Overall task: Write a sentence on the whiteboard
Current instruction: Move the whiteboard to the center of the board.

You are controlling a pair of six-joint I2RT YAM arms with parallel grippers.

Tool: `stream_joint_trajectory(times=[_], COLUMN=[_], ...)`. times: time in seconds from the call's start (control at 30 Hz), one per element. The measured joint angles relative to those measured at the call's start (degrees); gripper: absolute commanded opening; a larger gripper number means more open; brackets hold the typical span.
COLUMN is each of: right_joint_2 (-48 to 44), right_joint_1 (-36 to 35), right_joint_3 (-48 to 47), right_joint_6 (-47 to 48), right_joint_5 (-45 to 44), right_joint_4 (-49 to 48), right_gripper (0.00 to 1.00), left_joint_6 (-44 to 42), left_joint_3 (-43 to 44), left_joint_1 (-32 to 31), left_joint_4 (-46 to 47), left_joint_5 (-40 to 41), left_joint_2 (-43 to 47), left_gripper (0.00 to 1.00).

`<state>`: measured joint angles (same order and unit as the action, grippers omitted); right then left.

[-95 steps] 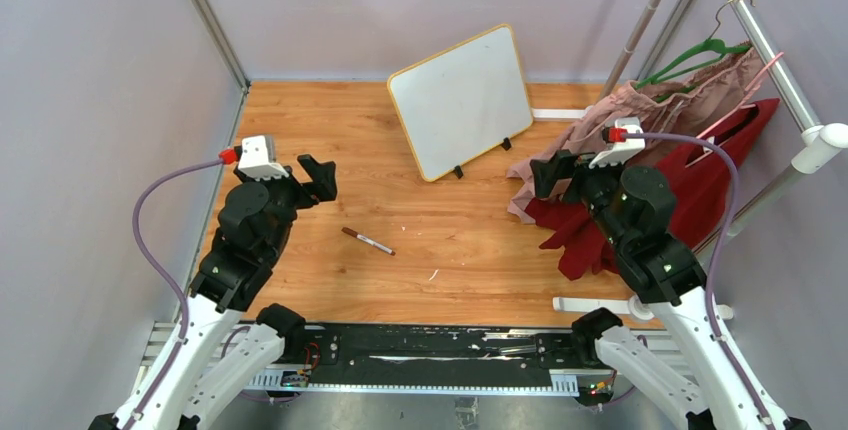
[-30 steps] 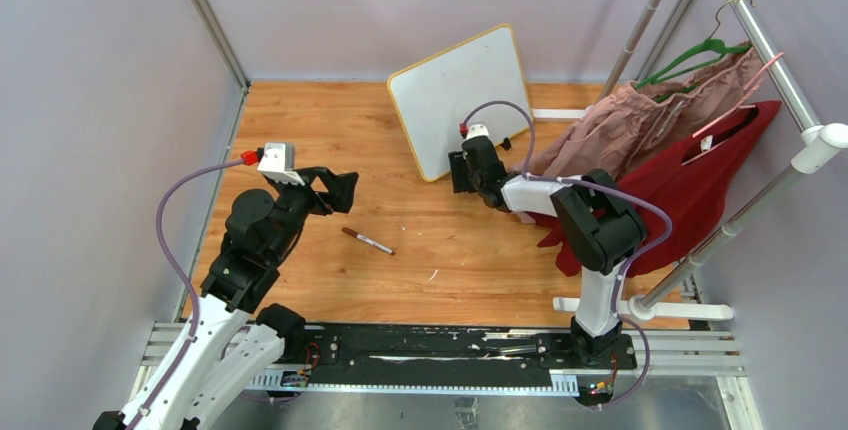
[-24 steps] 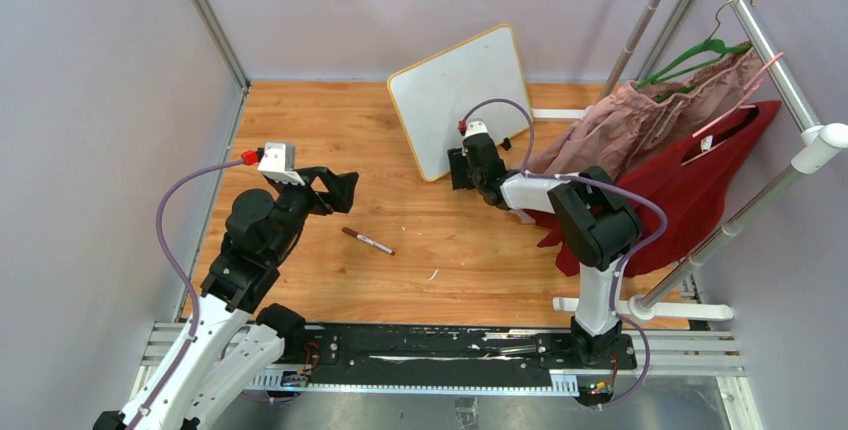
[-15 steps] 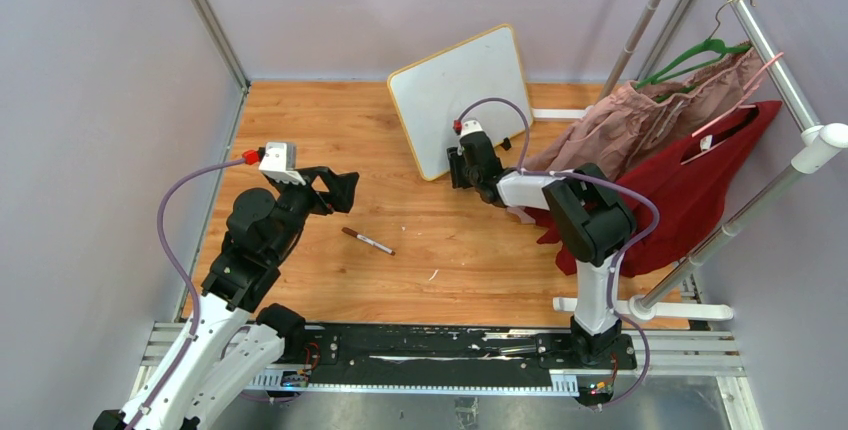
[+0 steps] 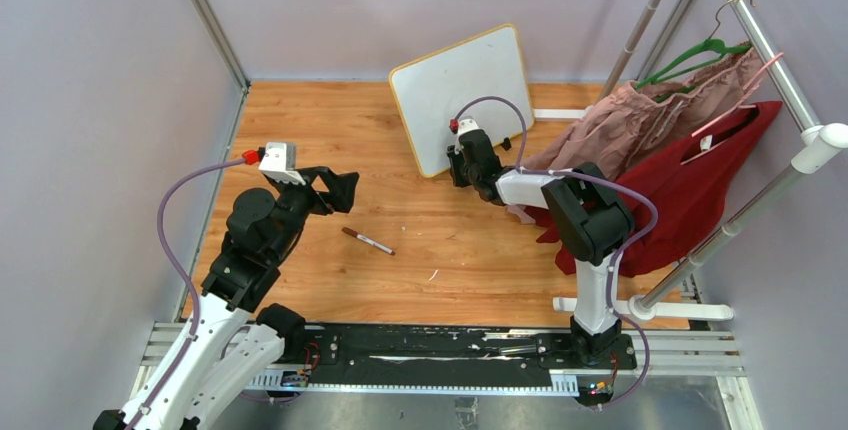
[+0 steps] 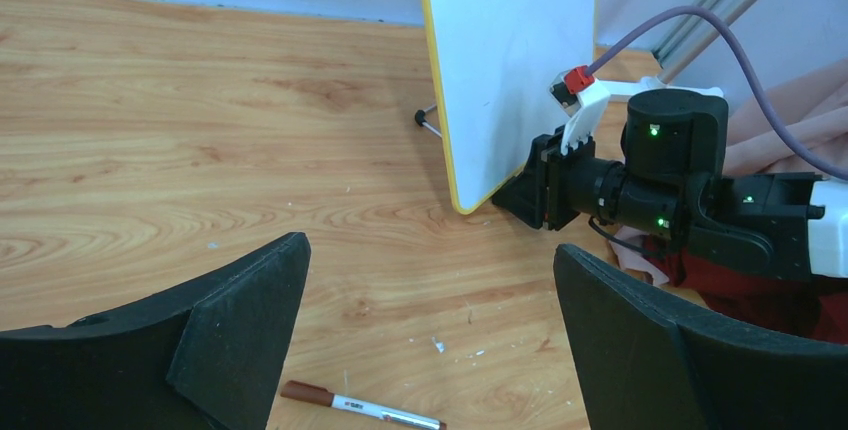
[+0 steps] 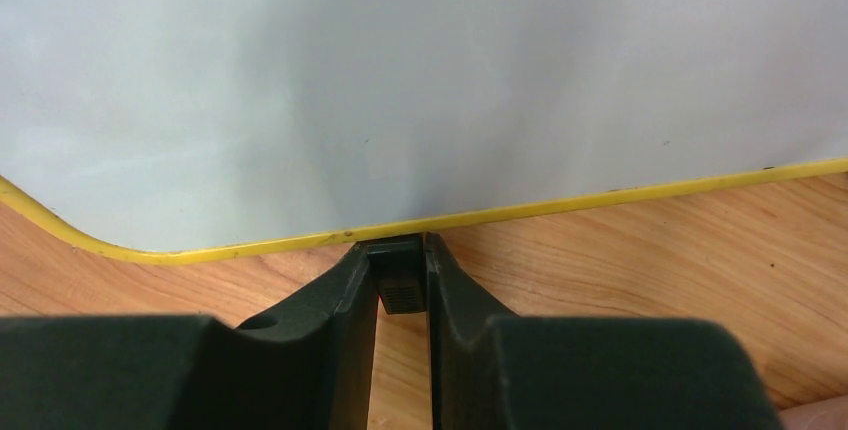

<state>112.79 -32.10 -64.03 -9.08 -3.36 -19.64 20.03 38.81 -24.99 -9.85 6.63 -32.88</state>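
Right jaws had just clenched on a small black stand foot [image 7: 400,288] of the blank yellow-framed whiteboard [image 5: 460,95], propped beyond the brown marker pen [image 5: 368,241]; left jaws gaped, empty: likely steadying, writing unstarted.

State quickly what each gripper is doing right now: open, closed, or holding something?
Left gripper: open, fingers wide apart, holding nothing.
Right gripper: closed on the black stand foot of the whiteboard.
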Motion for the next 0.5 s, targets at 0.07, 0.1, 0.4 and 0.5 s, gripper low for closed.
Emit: stream_joint_trajectory(times=[0.07,0.1,0.4,0.5], right_joint_2=[0.0,0.0,-1.6,-2.3], right_joint_1=[0.0,0.0,-2.3,-4.5], right_joint_3=[0.0,0.0,1.5,2.9], right_joint_6=[0.0,0.0,-0.4,-1.4], right_joint_5=[0.2,0.3,-1.0,-2.4], right_joint_4=[0.2,0.2,1.5,1.9], right_gripper=[0.00,0.00,0.00,0.00], left_joint_6=[0.0,0.0,0.2,0.2], left_joint_3=[0.0,0.0,0.0,0.0], left_joint_1=[0.0,0.0,0.0,0.0], left_joint_4=[0.0,0.0,0.0,0.0], left_joint_5=[0.0,0.0,0.0,0.0], left_joint_2=[0.0,0.0,0.3,0.4], left_gripper=[0.98,0.98,0.99,0.99])
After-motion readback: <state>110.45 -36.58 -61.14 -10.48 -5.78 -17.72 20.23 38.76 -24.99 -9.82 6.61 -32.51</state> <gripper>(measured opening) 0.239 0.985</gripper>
